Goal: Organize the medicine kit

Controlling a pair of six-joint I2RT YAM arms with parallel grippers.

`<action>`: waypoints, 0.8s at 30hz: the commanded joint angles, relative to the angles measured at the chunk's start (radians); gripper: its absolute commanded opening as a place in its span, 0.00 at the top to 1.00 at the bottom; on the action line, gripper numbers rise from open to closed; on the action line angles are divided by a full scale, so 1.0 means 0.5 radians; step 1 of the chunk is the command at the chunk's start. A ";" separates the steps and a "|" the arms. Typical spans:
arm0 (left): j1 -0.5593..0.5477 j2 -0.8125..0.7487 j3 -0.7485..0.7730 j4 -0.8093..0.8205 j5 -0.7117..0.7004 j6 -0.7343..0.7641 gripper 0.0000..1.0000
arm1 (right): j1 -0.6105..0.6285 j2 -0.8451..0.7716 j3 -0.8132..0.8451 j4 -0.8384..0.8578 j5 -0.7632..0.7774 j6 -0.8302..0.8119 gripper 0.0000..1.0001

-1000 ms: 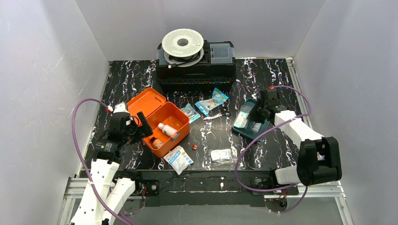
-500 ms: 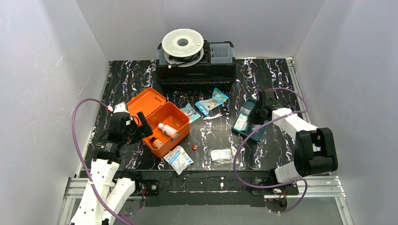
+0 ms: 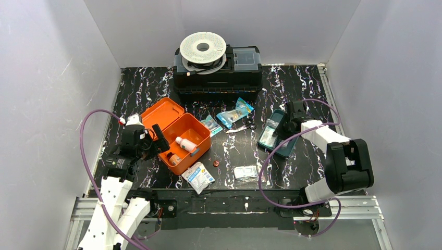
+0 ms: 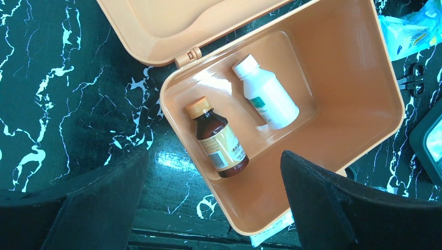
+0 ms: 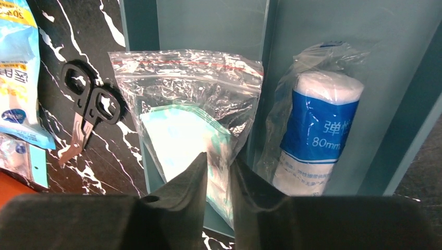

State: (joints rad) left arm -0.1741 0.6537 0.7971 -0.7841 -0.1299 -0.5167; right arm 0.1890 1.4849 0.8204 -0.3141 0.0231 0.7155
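Observation:
The medicine kit (image 3: 194, 125) lies open at the left, an orange box (image 4: 365, 130) with its lid flat behind it. Inside lie a brown bottle (image 4: 219, 140) and a white bottle (image 4: 266, 94). My left gripper (image 3: 156, 143) hovers over the box's near corner, its jaws (image 4: 212, 154) wide open and empty. The kit's teal tray (image 3: 281, 148) sits apart at the right. It holds a clear bag with a white pad (image 5: 182, 120) and a wrapped bandage roll (image 5: 320, 125). My right gripper (image 3: 286, 124) is at the tray, its jaws (image 5: 219, 164) slightly apart with the bag's edge between them.
Black scissors (image 5: 86, 112) and blue packets (image 3: 234, 113) lie between box and tray. A white-blue packet (image 3: 198, 176) and a clear packet (image 3: 245, 172) sit near the front edge. A black toolbox (image 3: 218, 73) with a white spool (image 3: 203, 48) stands at the back.
The right arm has shifted over the teal tray, and its jaws have parted a little around the bag. The left arm has not moved.

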 commanded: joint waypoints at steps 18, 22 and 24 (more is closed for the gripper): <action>-0.003 -0.028 0.004 0.000 0.002 0.017 0.02 | -0.005 -0.330 0.193 -0.344 0.091 -0.164 0.85; -0.005 -0.030 0.004 0.000 0.004 0.018 0.02 | -0.001 -0.259 0.226 -0.333 0.098 -0.166 0.97; -0.003 -0.032 0.004 0.000 0.004 0.018 0.02 | 0.000 -0.203 0.243 -0.326 0.104 -0.164 0.99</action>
State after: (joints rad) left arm -0.1741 0.6449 0.7971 -0.7841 -0.1299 -0.5167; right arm 0.1894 1.3430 0.8860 -0.4763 0.0750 0.6468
